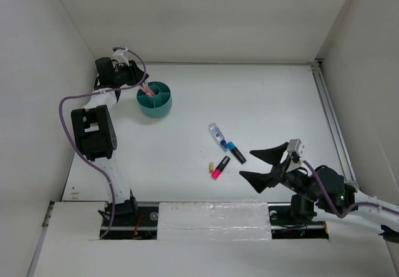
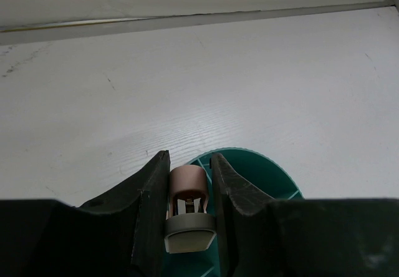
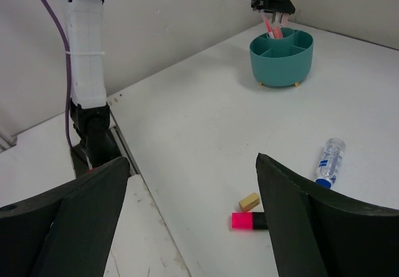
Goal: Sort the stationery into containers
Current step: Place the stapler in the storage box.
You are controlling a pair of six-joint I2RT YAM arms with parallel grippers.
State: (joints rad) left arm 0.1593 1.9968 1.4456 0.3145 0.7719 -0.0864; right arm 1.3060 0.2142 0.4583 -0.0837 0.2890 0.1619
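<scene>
My left gripper [image 2: 189,160] is shut on a salmon-pink pen [image 2: 187,193] with a grey end, held upright over the round teal tub [image 2: 262,173]. From above, the pen [image 1: 149,92] dips into the tub's [image 1: 155,104] middle compartment under the left gripper [image 1: 144,86]. On the table lie a clear-blue tube [image 1: 216,131], a blue-black marker [image 1: 235,151], a pink highlighter with black cap [image 1: 219,167] and a tiny tan piece [image 1: 211,166]. My right gripper [image 1: 260,163] stands open just right of them; the highlighter [image 3: 246,221] and tan piece [image 3: 249,201] show between its fingers.
White walls close in the table on the left, back and right. A metal rail [image 1: 330,115] runs along the right edge. The left arm's purple cable [image 1: 68,111] loops beside its black link. The tub [image 3: 282,58] sits on small feet at the far left.
</scene>
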